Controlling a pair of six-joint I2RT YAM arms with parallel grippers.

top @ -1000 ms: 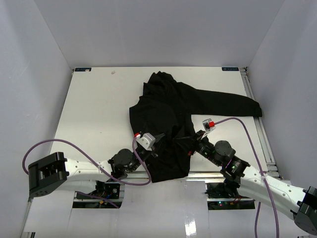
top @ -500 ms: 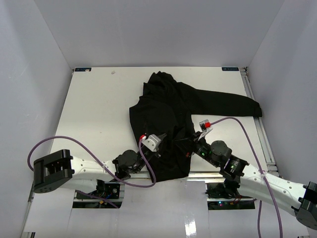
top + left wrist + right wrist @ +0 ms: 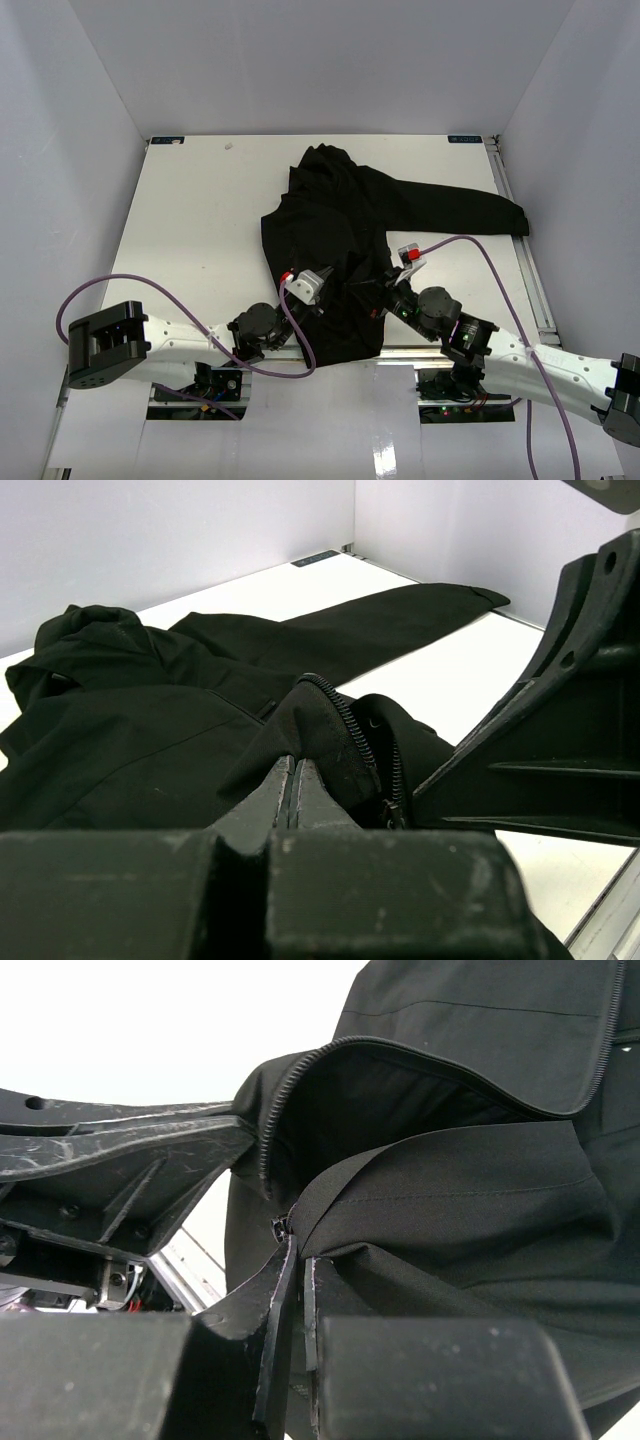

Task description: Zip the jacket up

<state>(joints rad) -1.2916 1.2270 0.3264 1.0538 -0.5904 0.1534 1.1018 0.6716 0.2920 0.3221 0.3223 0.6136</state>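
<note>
My left claw (image 3: 291, 780) and right claw (image 3: 297, 1272) are both pinched tight on the jacket (image 3: 340, 215) zipper edges, near the bench (image 3: 200, 210) front.

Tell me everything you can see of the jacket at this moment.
The jacket is black, slightly shiny fabric, lying crumpled on the white table, hood end far, one sleeve stretched right. Its front is open near the hem, zipper teeth exposed along a lifted edge. The left gripper and right gripper each pinch fabric by the zipper.
</note>
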